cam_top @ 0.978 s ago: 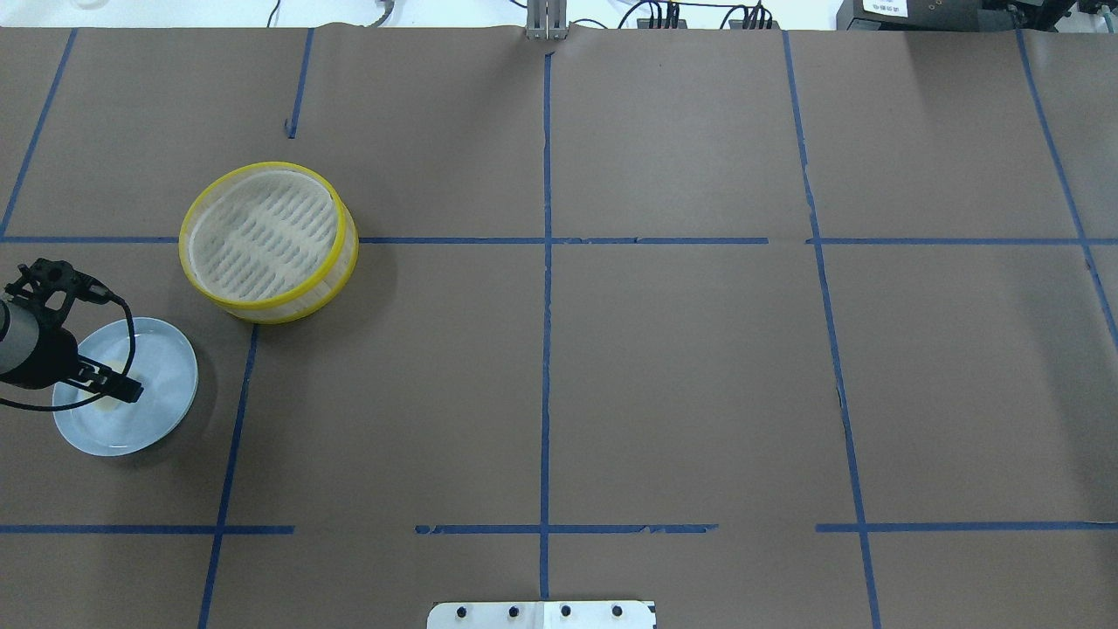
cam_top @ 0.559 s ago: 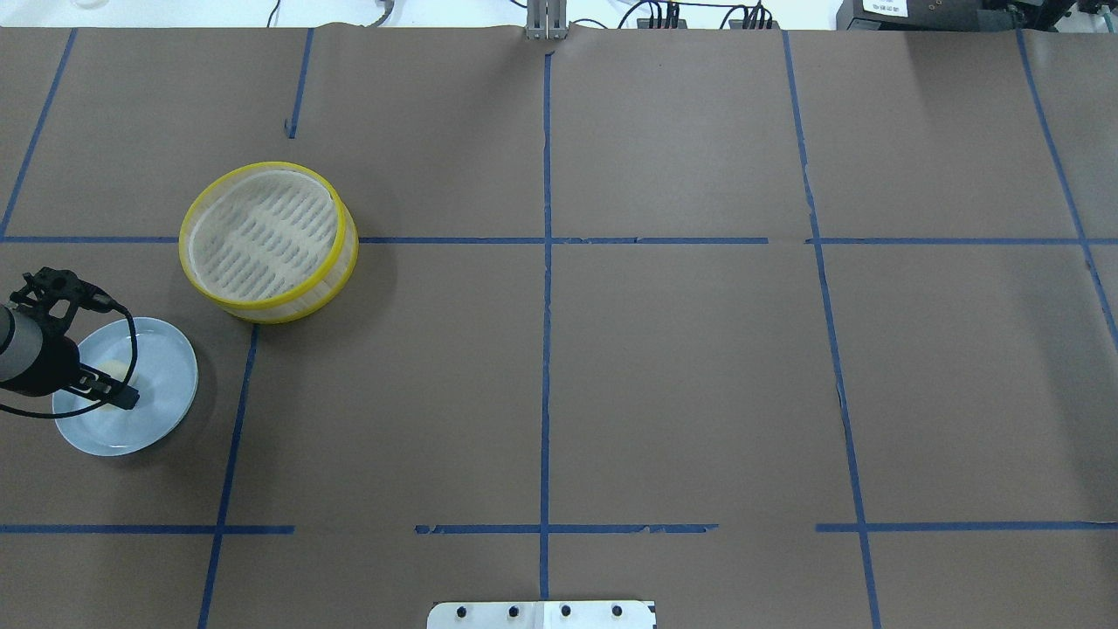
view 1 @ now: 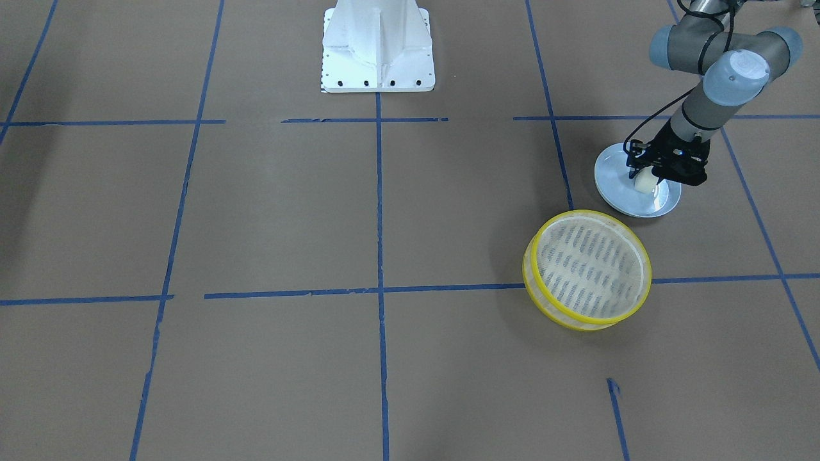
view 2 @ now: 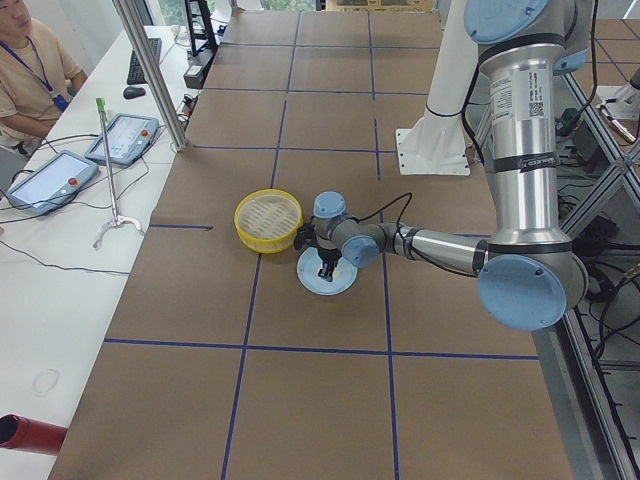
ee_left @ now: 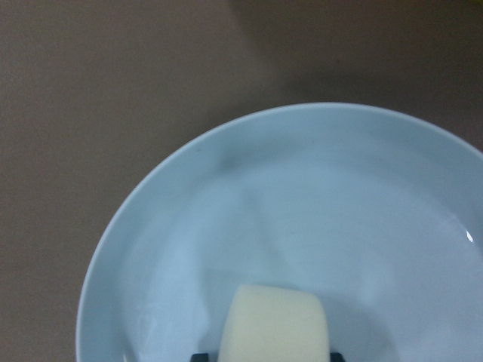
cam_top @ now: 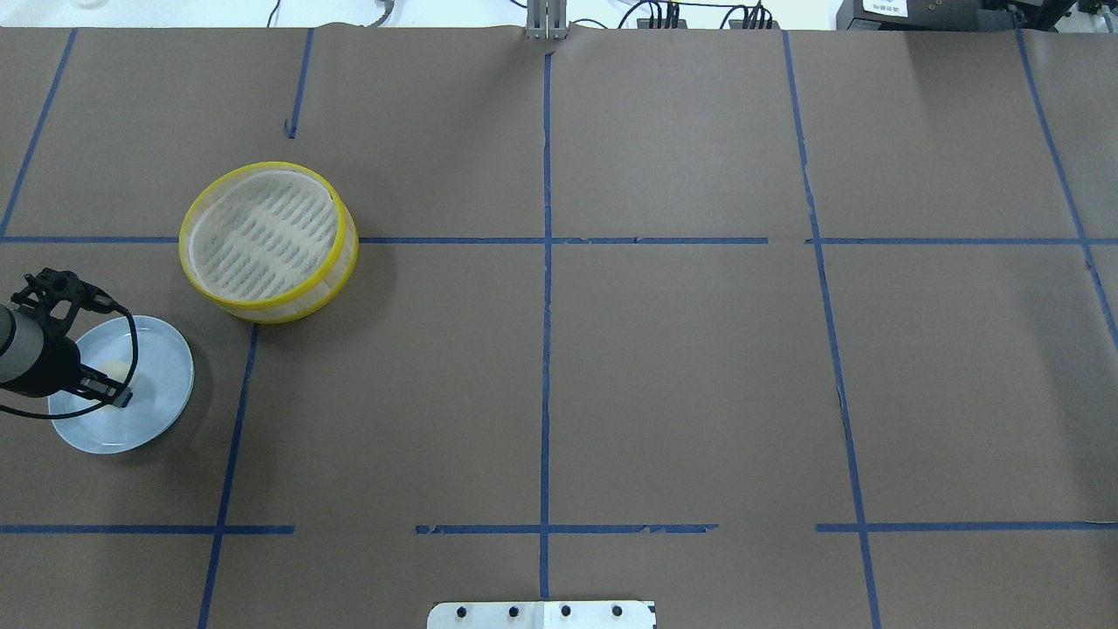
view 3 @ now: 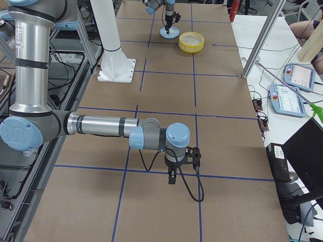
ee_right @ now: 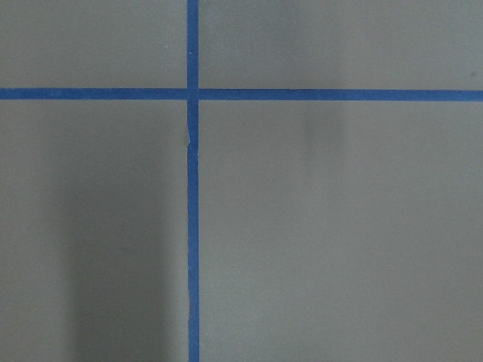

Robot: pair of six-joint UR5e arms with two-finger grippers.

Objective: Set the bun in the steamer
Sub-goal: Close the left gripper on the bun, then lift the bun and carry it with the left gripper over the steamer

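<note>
- Across the whole overhead view, one table [cam_top: 664, 367] lies under matte brown paper gridded with blue tape.
- One round steamer [cam_top: 266, 236], yellow-rimmed and slatted, sits at upper left, with a strip of paper between it and the plate.
- One glossy pale blue plate [cam_top: 159, 391] lies near the left frame edge.
- The left gripper [view 1: 646, 185] pinches the bun from both sides; the right gripper's opening cannot be told.
- One smooth, squat cream bun [ee_left: 275, 324] sits within the plate's rim.

a wide table [cam_top: 681, 367] covered in brown paper, marked into big squares by blue tape lines [cam_top: 546, 349]. beside it runs a white bench [view 2: 70, 300] carrying two touchscreen pendants [view 2: 127, 138], a keyboard [view 2: 139, 60] and a mouse [view 2: 134, 92]. a silver post [view 2: 150, 75] rises at the table's edge. the light is even and soft.
</note>
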